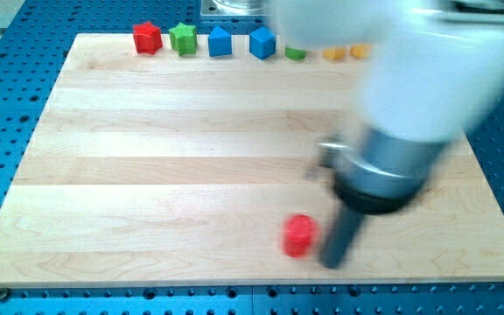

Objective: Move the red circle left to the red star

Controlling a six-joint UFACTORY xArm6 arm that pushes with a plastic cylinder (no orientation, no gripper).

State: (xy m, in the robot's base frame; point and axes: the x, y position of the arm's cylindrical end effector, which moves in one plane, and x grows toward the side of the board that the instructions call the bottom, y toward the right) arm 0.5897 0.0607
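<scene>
The red circle lies on the wooden board near the view's bottom, right of centre. The red star sits at the view's top left, at the board's top edge. My tip is at the end of the dark rod, just right of the red circle and slightly below it, close to it or touching; the blur hides which. The large white and grey arm body above it fills the view's upper right.
A row along the board's top edge runs right from the red star: a green star, a blue block, a blue cube, a green block, and two yellow blocks partly hidden by the arm.
</scene>
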